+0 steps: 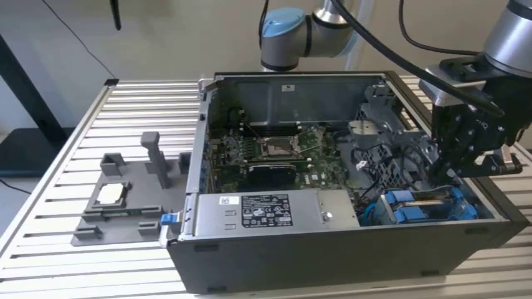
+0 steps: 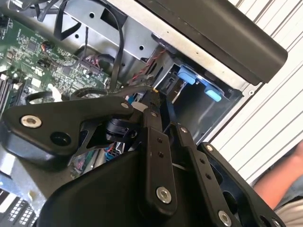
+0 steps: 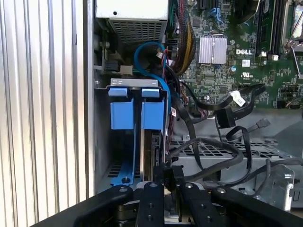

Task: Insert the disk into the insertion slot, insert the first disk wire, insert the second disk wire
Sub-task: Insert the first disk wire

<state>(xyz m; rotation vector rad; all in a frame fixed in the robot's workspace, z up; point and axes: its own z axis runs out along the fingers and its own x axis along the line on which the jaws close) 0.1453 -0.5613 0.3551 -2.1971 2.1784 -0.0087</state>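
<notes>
Two blue tabs (image 3: 122, 116) cap the insertion slot (image 3: 102, 142) just ahead of our hand (image 3: 169, 171); the disk (image 3: 151, 151) stands on edge inside that cage, its long axis running straight away from the hand; we judge the hand closed, most likely pinching something thin; loose black cables (image 3: 208, 153) hang close beside it, a connector (image 3: 226, 117) dangling free

Inside case (image 1: 332, 265): insertion slot (image 1: 428, 205) — power-supply box (image 1: 266, 215) beside it; gripper (image 1: 442, 176) above.
</notes>
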